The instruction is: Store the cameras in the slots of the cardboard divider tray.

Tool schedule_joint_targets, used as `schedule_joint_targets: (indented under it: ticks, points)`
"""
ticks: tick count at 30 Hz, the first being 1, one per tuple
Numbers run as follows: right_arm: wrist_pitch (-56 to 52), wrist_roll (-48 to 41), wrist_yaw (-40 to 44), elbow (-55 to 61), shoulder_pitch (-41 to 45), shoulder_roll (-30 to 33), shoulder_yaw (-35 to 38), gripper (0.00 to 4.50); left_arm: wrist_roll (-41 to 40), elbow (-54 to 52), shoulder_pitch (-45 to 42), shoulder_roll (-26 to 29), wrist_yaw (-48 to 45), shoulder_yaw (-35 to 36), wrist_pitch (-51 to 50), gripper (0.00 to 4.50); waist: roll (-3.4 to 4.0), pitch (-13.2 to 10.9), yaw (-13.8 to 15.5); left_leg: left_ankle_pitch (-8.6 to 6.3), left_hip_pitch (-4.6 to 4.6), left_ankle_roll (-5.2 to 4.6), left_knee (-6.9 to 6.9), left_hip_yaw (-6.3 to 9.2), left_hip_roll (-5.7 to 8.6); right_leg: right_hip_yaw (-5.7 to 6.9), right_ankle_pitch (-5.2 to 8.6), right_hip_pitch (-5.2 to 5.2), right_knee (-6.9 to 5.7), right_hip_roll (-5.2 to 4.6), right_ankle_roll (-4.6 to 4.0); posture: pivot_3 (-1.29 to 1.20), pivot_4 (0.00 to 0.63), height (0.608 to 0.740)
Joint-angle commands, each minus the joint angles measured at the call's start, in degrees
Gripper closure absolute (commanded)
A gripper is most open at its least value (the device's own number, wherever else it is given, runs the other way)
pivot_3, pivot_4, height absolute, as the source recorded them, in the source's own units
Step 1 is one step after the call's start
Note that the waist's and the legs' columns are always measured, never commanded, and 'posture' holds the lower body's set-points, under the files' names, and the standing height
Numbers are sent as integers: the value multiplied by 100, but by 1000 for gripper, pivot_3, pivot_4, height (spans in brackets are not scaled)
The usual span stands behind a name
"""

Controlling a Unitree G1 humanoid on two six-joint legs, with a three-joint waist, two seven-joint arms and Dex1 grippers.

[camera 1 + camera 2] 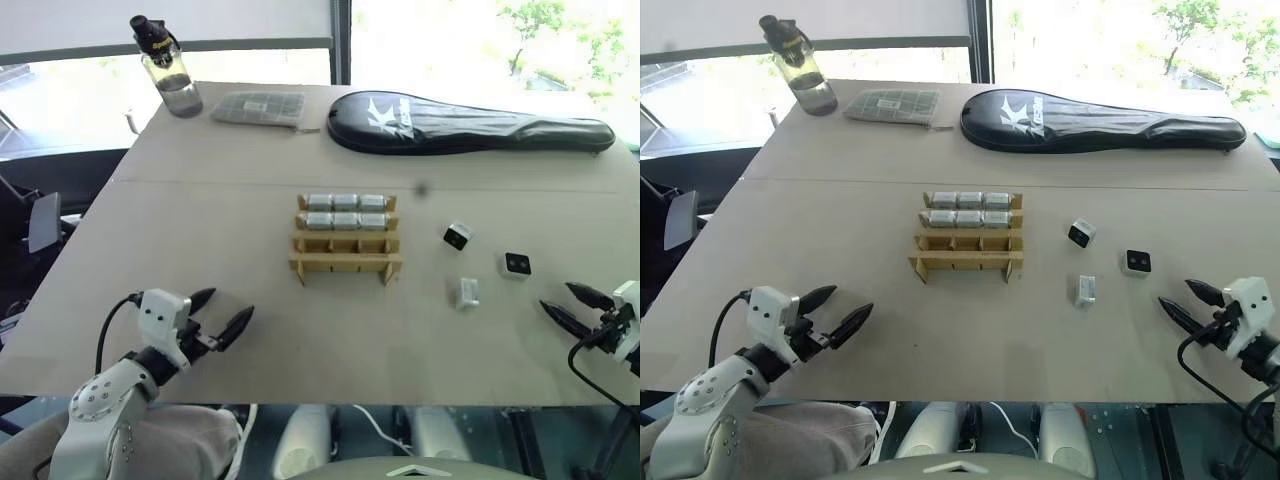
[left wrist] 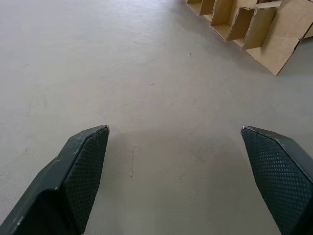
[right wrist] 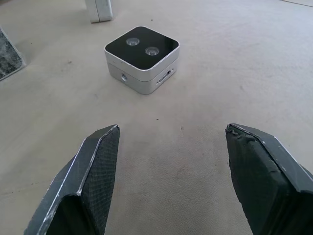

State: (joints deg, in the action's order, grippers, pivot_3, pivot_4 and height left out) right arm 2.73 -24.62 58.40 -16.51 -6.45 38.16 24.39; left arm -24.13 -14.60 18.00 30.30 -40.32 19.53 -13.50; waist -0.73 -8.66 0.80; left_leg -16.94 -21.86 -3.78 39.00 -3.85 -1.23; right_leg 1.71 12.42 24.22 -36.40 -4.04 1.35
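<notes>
Cameras, small boxy silver-grey blocks (image 1: 516, 264), lay right of our tan cardboard divider tray (image 1: 345, 256). We judged them rigid, smooth; grip flat sides. Right tool (image 1: 579, 308) and left tool (image 1: 222, 318) stood open, empty.

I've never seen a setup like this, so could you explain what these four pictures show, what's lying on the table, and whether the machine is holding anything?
It is a two-armed robot. The two wide pictures come from cameras on its head, looking down over a table. The two close-ups come from a camera on each wrist, looking out between that arm's black fingers. The left gripper and the right gripper are both open and hold nothing. In the middle stands a cardboard divider tray with six cameras already in its far slots. Three loose cameras lie near the right gripper. At the far edge are a bottle, a flat packet and a black racket case.
</notes>
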Motion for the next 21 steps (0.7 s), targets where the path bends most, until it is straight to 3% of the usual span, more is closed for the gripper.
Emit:
schedule_joint_targets:
  ticks: [1, 12, 21]
  points:
    - [65, -76, 20, 161, -21, 100, 126, 1100, -95, -222, -28, 90, -32, 96, 5, 0, 0, 0, 0, 0, 0, 0, 0, 0, 0, 0, 0, 0, 0, 0, 0, 0, 150, 740]
    - [-633, -183, 8, 564, 357, 404, -12, 1100, -372, -426, -159, 348, -316, 186, -101, 0, 3, -2, -10, -1, 0, 1, -1, 1, 0, 0, 0, 1, 1, -6, -1, 0, 150, 740]
    - [-1054, -177, 137, 1293, 621, 638, -299, 1100, -1070, -813, -374, 1216, -1340, 496, -270, 0, 7, -4, 3, 0, -10, 2, -15, 5, 0, 7, 0, 6, 17, -6, -1, 0, 150, 740]
